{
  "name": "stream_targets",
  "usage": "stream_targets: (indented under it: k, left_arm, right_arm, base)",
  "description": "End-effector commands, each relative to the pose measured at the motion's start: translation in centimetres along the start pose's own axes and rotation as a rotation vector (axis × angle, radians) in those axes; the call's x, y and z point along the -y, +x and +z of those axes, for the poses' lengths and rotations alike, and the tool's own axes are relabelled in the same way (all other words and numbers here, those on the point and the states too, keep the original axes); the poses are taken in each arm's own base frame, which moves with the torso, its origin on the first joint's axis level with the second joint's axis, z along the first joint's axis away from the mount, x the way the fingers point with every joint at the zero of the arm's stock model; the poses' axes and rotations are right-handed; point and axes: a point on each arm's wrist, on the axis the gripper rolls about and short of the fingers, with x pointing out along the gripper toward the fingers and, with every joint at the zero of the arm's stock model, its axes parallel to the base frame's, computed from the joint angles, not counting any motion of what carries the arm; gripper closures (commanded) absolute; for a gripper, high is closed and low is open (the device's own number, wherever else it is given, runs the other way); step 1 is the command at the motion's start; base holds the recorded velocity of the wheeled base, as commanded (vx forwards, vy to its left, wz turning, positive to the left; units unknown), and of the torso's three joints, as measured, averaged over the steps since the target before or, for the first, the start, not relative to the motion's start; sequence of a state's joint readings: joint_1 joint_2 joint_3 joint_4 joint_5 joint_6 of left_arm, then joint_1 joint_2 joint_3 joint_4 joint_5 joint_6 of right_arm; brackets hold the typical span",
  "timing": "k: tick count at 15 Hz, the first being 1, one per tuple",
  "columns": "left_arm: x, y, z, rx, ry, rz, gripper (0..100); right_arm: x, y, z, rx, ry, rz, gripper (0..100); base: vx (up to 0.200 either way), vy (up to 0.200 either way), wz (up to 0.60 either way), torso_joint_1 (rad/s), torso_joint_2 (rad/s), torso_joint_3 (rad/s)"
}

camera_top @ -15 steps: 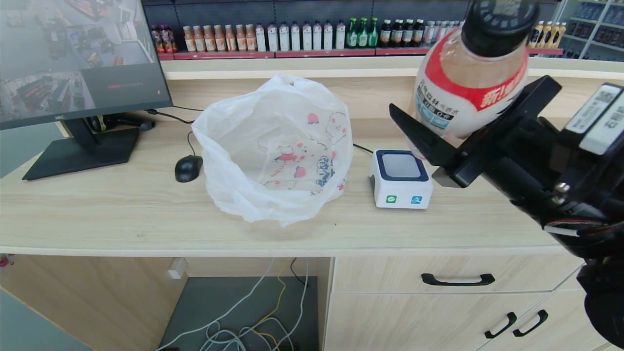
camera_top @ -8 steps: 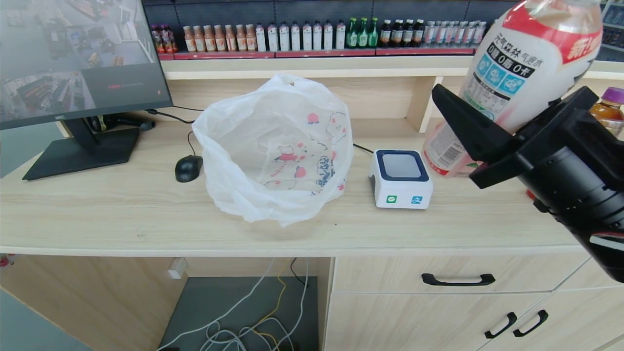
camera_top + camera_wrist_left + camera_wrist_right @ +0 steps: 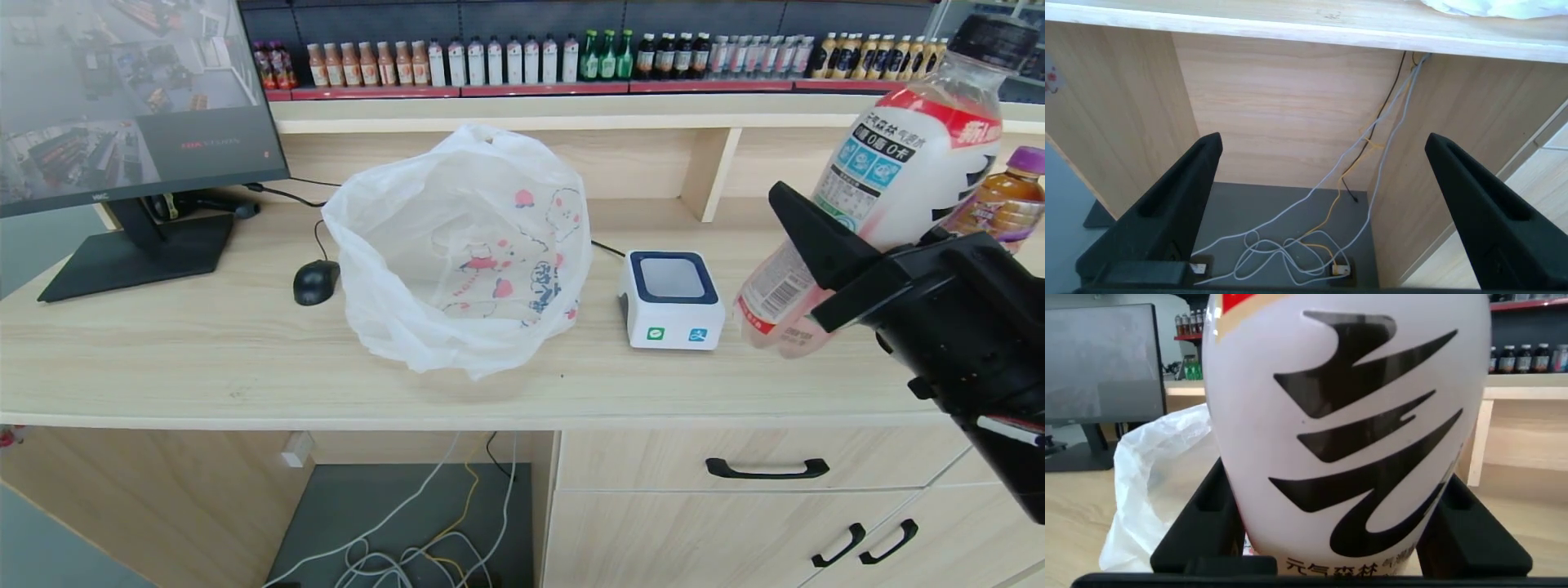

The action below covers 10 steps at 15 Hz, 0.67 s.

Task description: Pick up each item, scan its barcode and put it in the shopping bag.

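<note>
A pale pink bottle with a black cap and a red-and-white label sits tilted in the right gripper above the counter's right end. Its base is low, just right of the scanner. The white scanner, window up, stands mid-counter beside the open white printed plastic bag.

Bright, even indoor light; soft faint shadow beneath the shopping bag on the pale counter.
</note>
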<state>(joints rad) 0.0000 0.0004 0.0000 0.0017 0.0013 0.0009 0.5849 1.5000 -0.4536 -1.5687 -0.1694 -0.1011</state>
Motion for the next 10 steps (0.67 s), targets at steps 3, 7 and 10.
stream_targets:
  k: [3, 7, 10]
  left_arm:
    - [0.0, 0.0, 0.0, 0.001, 0.002, -0.001, 0]
    - [0.0, 0.0, 0.0, 0.001, -0.004, 0.0, 0]
    - [0.0, 0.0, 0.0, 0.001, -0.004, -0.001, 0]
  right_arm:
    - [-0.1, 1.1, -0.5, 0.0, 0.007, -0.021, 100]
    - [-0.7, 3.3, -1.5, 0.013, 0.022, -0.019, 100]
    - [-0.6, 2.3, -2.1, -0.031, 0.028, -0.014, 100]
  base:
    - [0.0, 0.0, 0.0, 0.0, 0.0, 0.0]
    - [0.0, 0.05, 0.0, 0.001, 0.0, 0.002]
    - [0.0, 0.2, 0.0, -0.001, 0.0, 0.001]
